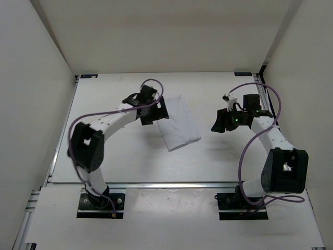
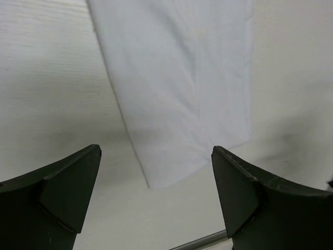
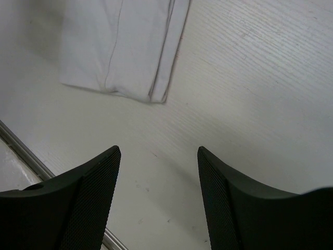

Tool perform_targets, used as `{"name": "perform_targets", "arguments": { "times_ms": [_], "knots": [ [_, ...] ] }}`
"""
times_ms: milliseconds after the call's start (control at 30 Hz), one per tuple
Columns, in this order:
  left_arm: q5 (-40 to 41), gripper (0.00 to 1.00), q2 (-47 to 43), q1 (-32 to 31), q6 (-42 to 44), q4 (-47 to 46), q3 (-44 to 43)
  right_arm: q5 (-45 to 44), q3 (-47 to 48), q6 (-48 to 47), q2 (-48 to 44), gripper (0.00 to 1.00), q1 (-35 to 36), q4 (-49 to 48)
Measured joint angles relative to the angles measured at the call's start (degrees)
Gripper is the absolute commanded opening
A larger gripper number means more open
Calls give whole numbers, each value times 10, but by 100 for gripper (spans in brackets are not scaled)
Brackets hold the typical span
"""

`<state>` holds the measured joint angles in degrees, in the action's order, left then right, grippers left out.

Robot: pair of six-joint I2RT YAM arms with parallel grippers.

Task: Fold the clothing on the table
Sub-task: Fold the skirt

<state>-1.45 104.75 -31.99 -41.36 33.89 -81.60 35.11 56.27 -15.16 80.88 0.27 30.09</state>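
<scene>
Left side first: our black left gripper [image 1: 155, 111] hovers at the edge of the thin white folded clothing [image 1: 179, 123], which lies mid-way across the off-white matte table [image 1: 130, 156]; its jaws are wide and empty. The black right gripper [image 1: 217, 124] hangs well apart, partly open, empty. We reckon a fold is laid, so next comes smoothing or a fresh grasp, though both wrist views crop the clothing's far end.

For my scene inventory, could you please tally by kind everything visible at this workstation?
White clothing: 1
Robot arms: 2, the left arm and the right arm
Purple cables: 2, the left cable and the right cable
Table: 1
Total: 6
</scene>
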Motion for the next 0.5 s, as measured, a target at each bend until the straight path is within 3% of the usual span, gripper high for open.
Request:
{"name": "perform_targets", "arguments": {
  "times_ms": [233,500],
  "knots": [
    [14,99,-191,29,-74,-161,225,-1,-13,3,1,69,5,-3],
    [8,99,-183,-33,-184,-251,379,11,-65,59,2,67,14,-28]
  ]
}}
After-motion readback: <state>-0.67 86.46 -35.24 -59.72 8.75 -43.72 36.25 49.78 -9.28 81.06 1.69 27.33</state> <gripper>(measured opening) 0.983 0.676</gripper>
